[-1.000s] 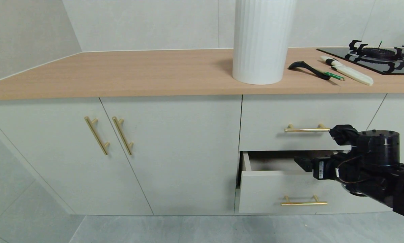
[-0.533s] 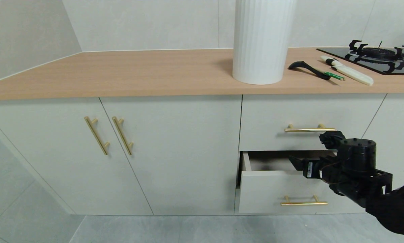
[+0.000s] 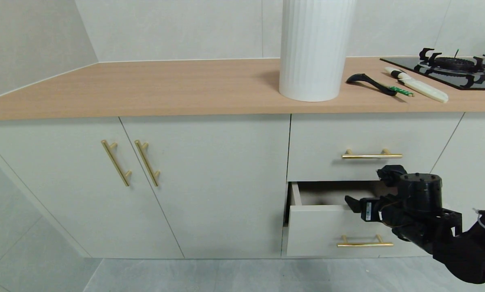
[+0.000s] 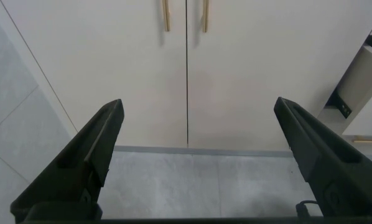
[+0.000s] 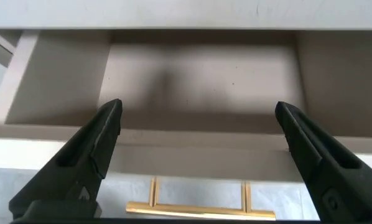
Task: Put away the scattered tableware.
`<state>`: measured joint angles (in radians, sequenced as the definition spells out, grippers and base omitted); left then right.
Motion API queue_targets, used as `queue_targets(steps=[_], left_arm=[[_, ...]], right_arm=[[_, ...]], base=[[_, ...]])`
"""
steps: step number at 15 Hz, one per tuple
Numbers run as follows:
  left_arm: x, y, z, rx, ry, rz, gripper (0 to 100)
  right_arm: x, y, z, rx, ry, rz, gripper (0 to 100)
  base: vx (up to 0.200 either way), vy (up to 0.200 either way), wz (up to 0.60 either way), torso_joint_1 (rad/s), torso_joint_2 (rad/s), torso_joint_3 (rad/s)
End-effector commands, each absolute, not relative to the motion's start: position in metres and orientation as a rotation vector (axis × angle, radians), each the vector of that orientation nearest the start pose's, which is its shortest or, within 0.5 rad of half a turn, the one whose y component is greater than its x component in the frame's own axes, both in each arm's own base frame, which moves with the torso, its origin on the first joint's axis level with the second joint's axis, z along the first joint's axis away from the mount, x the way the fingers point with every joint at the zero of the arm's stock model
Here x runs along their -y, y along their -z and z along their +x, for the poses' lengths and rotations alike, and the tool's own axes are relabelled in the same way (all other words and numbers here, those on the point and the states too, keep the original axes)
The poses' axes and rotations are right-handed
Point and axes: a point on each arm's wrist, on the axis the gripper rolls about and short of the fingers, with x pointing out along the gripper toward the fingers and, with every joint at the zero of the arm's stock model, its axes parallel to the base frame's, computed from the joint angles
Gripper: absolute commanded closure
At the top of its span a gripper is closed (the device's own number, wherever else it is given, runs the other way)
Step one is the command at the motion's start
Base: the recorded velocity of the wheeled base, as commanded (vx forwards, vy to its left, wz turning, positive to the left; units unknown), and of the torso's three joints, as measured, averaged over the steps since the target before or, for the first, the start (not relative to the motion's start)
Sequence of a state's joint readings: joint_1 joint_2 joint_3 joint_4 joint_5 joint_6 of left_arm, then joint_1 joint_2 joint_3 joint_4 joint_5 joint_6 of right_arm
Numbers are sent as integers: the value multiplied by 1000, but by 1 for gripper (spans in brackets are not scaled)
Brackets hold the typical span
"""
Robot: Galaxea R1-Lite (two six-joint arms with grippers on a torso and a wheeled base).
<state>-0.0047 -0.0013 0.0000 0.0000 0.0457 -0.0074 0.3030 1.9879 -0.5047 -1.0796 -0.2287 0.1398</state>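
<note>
Black ladle (image 3: 370, 83) lies on counter (image 3: 165, 87), well above right tool (image 3: 362, 185).

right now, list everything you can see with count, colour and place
counter: 1, light wood, above the cabinets
ribbed cylinder: 1, white, upright on the counter
ladle: 1, black, lying right of the cylinder
striped stick: 1, green, between ladle and knife
knife: 1, white with a black band, near the hob
hob: 1, black, counter's far right
cabinet doors: 2, pale grey, gold handles, shut
upper drawer: 1, pale grey, shut
lower drawer: 1, pale grey, pulled open
right hand: 1, black, open, at the lower drawer
left hand: 1, black, open, facing the cabinet doors
</note>
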Motion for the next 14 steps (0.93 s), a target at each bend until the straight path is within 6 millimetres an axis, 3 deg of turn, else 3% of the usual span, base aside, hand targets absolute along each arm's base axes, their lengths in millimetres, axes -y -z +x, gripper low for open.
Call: queue_targets(steps=[1,8,14], left_arm=[[-1,-75,-23,0,-41,-8,0],[-1,-75,-23,0,-41,-8,0],[-1,-75,-23,0,-41,-8,0]], right_arm=[[-87,-64,291,-408,-52,25,0],[-92,-56,284,-456,-74,1,0],[-90,-66,274,-523,-81,-16,0]], base=[[0,0,0,0,0,0],[0,0,0,0,0,0],[0,0,0,0,0,0]])
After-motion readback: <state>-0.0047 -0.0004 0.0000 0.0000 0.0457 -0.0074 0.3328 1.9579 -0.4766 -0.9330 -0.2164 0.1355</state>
